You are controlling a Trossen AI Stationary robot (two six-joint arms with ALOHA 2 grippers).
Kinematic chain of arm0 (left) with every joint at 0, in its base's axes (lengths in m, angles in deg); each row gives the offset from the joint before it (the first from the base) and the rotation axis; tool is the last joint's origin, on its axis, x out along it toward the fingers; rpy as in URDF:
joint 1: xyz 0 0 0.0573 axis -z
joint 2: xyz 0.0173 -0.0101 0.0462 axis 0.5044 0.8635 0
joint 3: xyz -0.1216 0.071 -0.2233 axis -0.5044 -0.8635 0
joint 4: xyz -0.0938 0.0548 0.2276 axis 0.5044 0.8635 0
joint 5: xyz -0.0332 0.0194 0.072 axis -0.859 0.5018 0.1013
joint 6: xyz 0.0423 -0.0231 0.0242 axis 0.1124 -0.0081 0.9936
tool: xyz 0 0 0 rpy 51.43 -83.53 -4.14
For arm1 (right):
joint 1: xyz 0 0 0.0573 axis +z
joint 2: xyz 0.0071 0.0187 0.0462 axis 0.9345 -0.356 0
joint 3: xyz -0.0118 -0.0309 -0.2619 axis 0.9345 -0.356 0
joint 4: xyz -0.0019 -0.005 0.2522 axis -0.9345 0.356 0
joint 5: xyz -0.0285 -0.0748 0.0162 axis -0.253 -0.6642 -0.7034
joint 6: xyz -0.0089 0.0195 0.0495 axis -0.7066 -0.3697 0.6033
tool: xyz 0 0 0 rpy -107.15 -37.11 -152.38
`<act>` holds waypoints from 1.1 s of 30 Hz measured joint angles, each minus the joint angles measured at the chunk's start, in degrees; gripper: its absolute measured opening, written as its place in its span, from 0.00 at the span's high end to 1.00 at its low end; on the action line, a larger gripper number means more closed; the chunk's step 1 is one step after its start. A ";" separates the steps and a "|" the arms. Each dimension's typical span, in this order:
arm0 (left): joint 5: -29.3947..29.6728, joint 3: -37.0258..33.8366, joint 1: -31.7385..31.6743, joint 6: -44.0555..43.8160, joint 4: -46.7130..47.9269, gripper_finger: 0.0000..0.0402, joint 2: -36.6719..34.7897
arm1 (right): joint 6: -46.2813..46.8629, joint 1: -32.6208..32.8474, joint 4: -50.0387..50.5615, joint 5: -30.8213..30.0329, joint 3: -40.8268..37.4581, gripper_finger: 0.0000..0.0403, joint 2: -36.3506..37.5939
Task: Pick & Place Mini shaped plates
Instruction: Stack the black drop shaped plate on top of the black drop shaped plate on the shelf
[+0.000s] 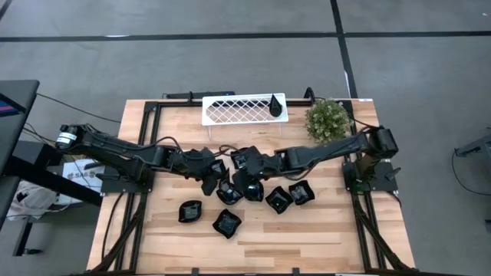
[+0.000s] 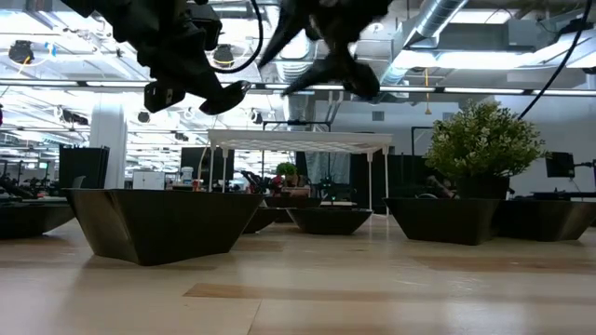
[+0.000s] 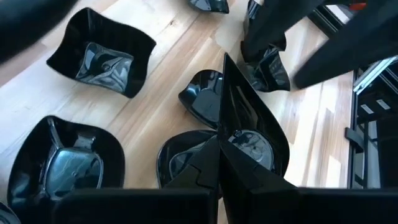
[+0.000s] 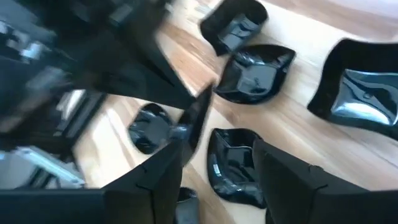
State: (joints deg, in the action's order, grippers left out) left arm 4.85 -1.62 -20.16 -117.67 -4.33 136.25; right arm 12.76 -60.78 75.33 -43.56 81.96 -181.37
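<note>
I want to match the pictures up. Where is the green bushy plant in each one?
High view: the plant stands at the table's far edge, just right of the white tray.
Low view: the plant is at the right, with the white tray to its left.
Left wrist view: not in it.
Right wrist view: not in it.
Shared landmark: the white tray.
</note>
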 joint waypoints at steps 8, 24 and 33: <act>-0.43 -0.02 1.62 -2.25 2.49 0.99 0.00 | -1.04 1.04 -4.09 1.09 0.03 0.56 -1.97; 0.05 -2.62 1.90 -8.26 2.71 0.99 0.02 | -0.90 1.68 -6.82 -1.07 -0.01 0.59 -3.99; -0.50 -3.65 1.90 -9.55 2.32 0.99 0.04 | -0.57 0.84 -7.20 -1.75 0.01 0.59 -3.97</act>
State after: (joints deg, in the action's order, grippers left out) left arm 4.36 -5.26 -18.26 -127.22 -2.01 136.29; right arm 12.19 -59.94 68.12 -45.31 81.97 -185.34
